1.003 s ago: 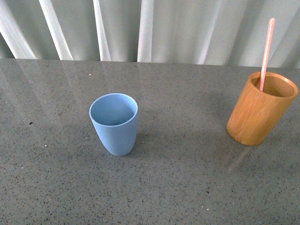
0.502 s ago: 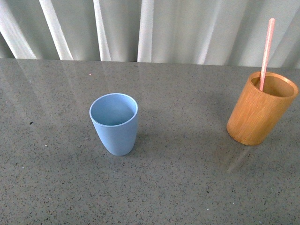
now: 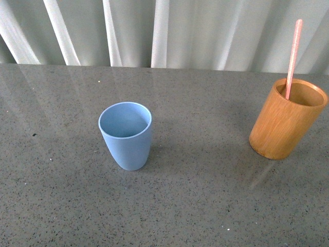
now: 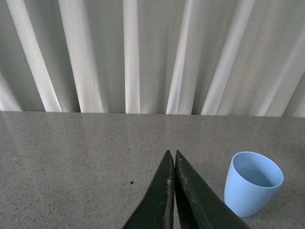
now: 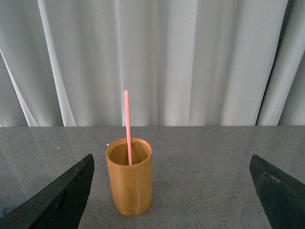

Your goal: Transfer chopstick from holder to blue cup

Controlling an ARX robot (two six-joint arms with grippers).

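Note:
The blue cup stands upright and empty near the middle of the grey table. At the right stands the orange-brown holder with one pale-pink chopstick leaning inside it, its top well above the rim. Neither arm shows in the front view. In the left wrist view my left gripper is shut with nothing in it, and the blue cup sits beside it, apart. My right gripper is open wide in the right wrist view, with the holder and chopstick ahead of it, nearer one finger.
A speckled grey table runs back to a pale pleated curtain. The table's far edge lies well behind the holder.

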